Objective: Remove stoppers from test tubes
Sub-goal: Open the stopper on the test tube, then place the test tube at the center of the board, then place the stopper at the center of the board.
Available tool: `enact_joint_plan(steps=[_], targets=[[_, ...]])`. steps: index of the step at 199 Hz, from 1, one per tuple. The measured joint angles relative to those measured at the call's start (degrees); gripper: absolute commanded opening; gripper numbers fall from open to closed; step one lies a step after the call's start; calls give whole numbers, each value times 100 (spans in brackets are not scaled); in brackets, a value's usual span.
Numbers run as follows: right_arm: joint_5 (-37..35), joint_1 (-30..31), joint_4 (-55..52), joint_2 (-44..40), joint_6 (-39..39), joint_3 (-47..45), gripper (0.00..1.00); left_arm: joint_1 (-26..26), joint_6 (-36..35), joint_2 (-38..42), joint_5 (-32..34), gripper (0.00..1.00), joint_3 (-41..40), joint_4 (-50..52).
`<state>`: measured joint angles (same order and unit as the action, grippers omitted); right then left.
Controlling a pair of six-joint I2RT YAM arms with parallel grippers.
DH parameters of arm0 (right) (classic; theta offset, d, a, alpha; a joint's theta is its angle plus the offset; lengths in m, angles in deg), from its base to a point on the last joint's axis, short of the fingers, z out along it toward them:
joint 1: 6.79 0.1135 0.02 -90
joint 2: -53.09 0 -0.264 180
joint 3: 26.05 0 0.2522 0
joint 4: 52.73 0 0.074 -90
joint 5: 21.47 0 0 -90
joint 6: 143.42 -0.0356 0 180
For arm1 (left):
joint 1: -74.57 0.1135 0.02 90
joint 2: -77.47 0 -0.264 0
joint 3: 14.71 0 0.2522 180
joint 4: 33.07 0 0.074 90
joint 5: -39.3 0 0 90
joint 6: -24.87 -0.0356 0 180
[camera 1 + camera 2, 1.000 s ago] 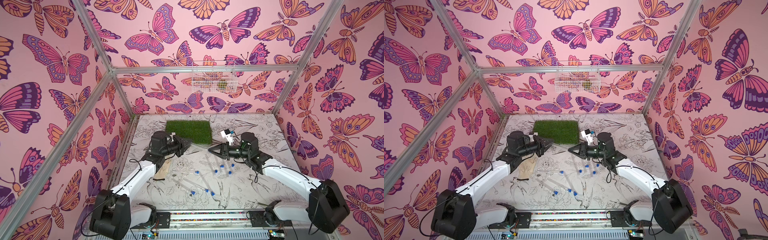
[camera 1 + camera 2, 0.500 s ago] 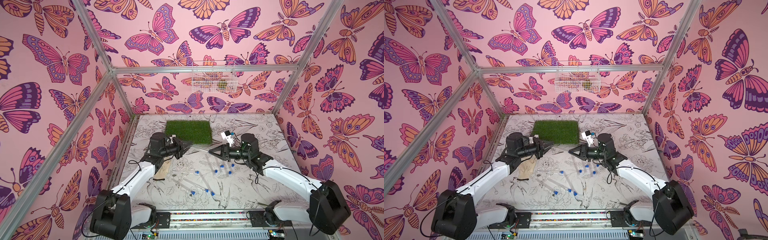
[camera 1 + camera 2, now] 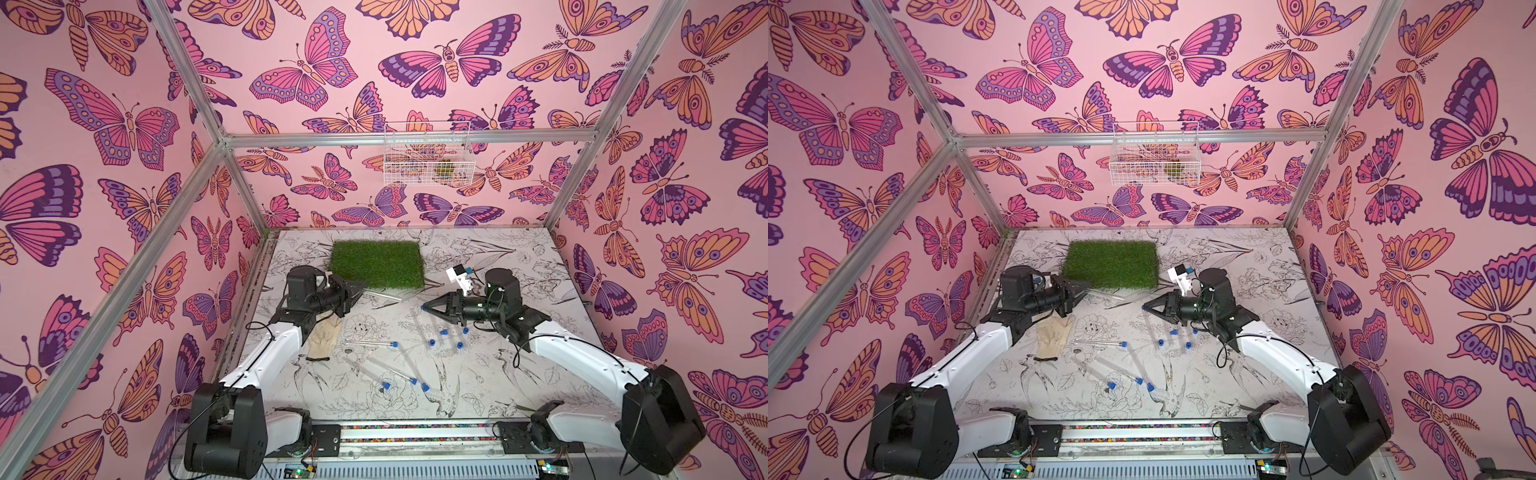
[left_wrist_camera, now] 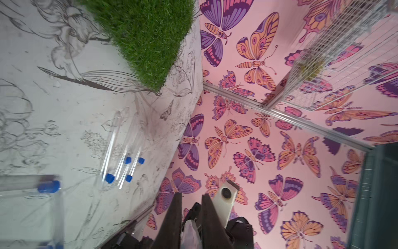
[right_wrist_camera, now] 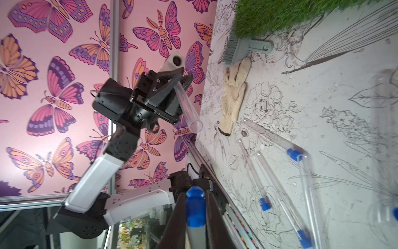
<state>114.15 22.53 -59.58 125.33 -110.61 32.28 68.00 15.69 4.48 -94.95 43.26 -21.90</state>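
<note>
Evidently one stopper out, eight to go

Holds a bare tube (image 5: 188, 107) crosswise in the left gripper (image 3: 360, 289), jaws pinched narrow on its clear wall. Keeps the mouth open and empty, above the table (image 3: 498, 382) by the near edge of the grass mat (image 3: 378, 264). Pinches a single blue stopper (image 5: 195, 207) in the right gripper (image 3: 424, 308), jaws closed tight on it, well apart from that tube. Counts, by this reading, as one removal done, with tube and stopper both yet to be set down.

Leaves eight more blue stoppers on the table in both top views. Puts four in a close cluster (image 3: 444, 332) below the right gripper, one on a lone tube (image 3: 370, 343) near the glove (image 3: 326, 334), and three on a fanned group (image 3: 413, 380) nearer the front edge. Points to most of the task remaining.

Cannot confirm a seated plug for each of the clustered four, given clear walls nearly lost against the printed table. Cannot make out the pale shape behind the held stopper in the right wrist view. Blurs the nearest tubes in both wrist views. Shows only something yellow-green, unnamed, in the wire basket (image 3: 428, 153) on the back wall.
</note>
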Motion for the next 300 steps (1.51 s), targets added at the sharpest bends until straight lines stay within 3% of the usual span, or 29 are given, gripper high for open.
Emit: enact_joint_plan(steps=[59,100,125,167,300], targets=[[-929,55,-3510,619,2179,1945,18,-105,-2889,-1285,-9,0,1602,3331],[-1714,769,-4942,1823,2997,2413,19,-802,-3954,-2483,229,0,2614,4568],[-2131,1231,-5399,2345,3239,2592,19,-1185,-4253,-3211,293,0,3176,4793],[-2623,1545,-5783,2535,3375,2610,19,-1528,-4505,-4017,358,0,3532,4964],[-3018,1659,-5619,3014,3340,2380,19,-2170,-4583,-5115,330,0,4291,5056]])
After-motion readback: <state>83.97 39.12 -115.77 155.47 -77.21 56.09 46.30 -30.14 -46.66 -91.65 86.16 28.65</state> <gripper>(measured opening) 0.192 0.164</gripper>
